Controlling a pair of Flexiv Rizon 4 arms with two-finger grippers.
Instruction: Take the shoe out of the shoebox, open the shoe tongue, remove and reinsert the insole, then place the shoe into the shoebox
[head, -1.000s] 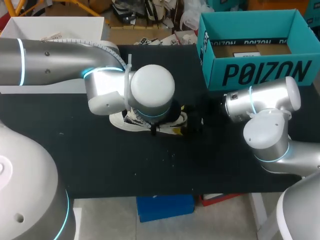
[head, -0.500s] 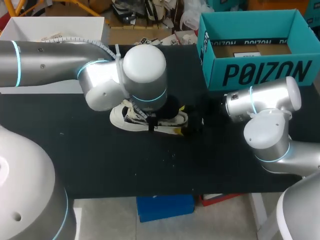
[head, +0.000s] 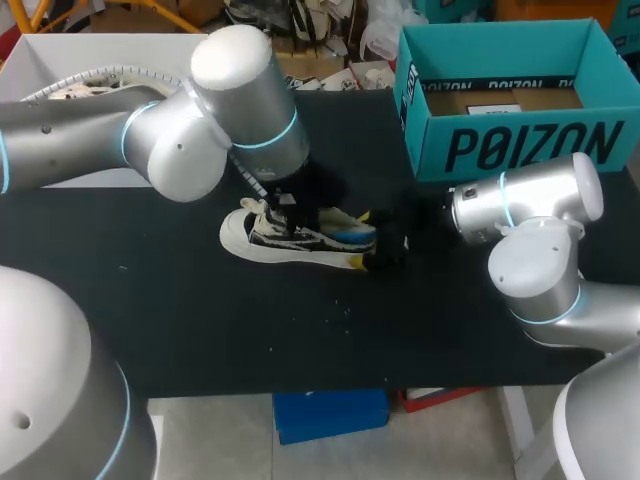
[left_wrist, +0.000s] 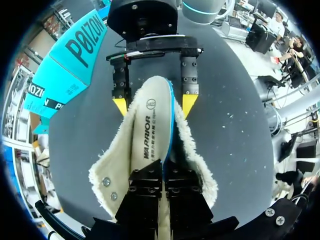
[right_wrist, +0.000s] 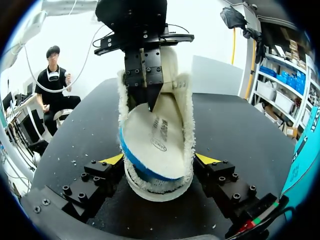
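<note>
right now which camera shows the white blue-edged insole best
The right wrist view: the white blue-edged insole faces the camera nearly whole, pinched by the left pincer. The left wrist view shows it lengthwise, its near end hidden by that pincer's fingers. In the head view only its heel end shows clear of the left arm.

Front strip of our black worktop (head: 300, 330) is wide open, so that's the easy way through. The middle is jammed: our left arm (head: 180, 150) hangs right over the white fleece-lined shoe (head: 300, 240), with our left claw (left_wrist: 163, 172) pinching the white blue-edged insole (left_wrist: 147, 135) and our right claw (right_wrist: 160, 159) clamped round the heel. Our right arm (head: 530, 215) fills the gap before the open-topped teal cardboard shoebox (head: 520, 145).
</note>
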